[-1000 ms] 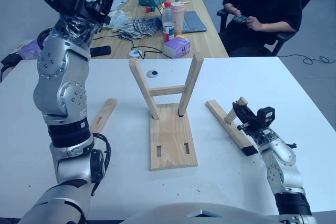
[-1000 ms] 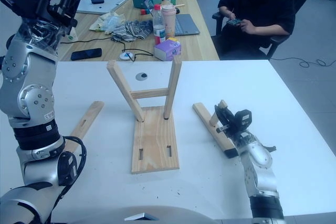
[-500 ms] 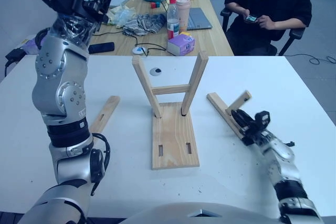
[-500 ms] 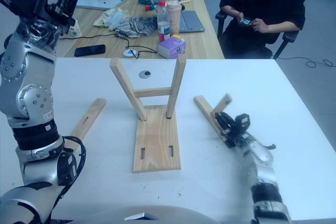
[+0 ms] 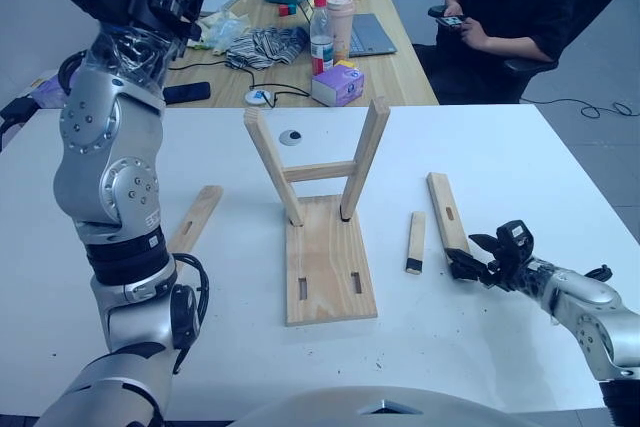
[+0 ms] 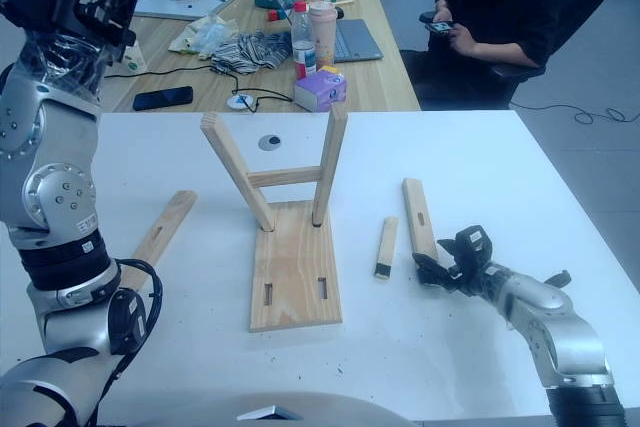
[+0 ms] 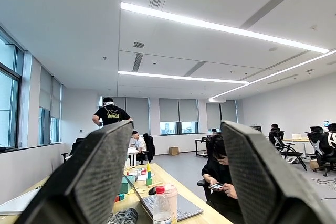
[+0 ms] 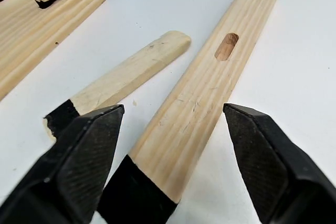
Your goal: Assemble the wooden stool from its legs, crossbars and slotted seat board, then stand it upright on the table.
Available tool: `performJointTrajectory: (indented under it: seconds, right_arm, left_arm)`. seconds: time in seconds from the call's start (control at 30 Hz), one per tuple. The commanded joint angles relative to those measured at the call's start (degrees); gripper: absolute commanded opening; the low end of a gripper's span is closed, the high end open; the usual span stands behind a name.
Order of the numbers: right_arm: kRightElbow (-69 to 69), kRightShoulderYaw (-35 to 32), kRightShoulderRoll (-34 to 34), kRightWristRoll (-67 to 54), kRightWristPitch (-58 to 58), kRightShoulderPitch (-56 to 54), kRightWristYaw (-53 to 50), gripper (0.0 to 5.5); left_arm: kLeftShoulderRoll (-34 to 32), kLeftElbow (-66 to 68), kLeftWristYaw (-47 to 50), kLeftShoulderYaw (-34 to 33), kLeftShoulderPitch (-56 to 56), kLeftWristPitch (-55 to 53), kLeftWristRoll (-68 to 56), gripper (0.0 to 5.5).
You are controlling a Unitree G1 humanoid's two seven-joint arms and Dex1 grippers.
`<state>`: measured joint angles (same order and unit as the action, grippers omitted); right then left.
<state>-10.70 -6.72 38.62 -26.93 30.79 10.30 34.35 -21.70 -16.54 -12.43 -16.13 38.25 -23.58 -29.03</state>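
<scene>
The white surface [image 5: 540, 147] carries all the stool parts. The seat board [image 5: 325, 247] lies flat near its middle. Two legs stand up out of the board's far end and lean apart toward their tops, the left leg [image 5: 272, 165] and the right leg [image 5: 364, 155], with a crossbar [image 5: 318, 172] joining them about halfway up. Two slots [image 5: 303, 288] at the board's near end are open.

A loose leg [image 5: 196, 217] lies flat well to the left of the board. Off to the board's right lies a holed leg [image 5: 446, 209] with an oval hole through it and a black-tipped near end. A short bar [image 5: 415, 240], also black-tipped, lies between that leg and the board, beside the leg and apart from both.

The left end effector [image 7: 176, 166] is held high over the surface's far left corner, its two fingers partly open with nothing between them. The right end effector [image 5: 466, 258] sits low at the right side of the surface. Its fingers [image 8: 84, 156] are spread to either side of the holed leg's black end and are not clamped on it.

Behind the surface, a wooden table [image 5: 395, 82] holds a bottle [image 5: 320, 39], a laptop [image 5: 365, 37] and other clutter.
</scene>
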Motion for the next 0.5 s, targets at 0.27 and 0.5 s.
performJointTrajectory:
  seconds: [0.27, 0.5]
  right_arm:
    - [-3.9, 8.8, -12.7, 1.1, 12.4, -10.6, -11.5, 3.47]
    - [-3.1, 9.5, -17.8, 6.7, 17.5, -11.0, -21.8, 3.47]
  left_arm:
    - [0.6, 0.2, 0.3, 0.5, -0.2, -0.6, -0.3, 3.05]
    - [0.5, 0.9, -0.5, 0.8, 0.5, -0.3, -0.5, 3.05]
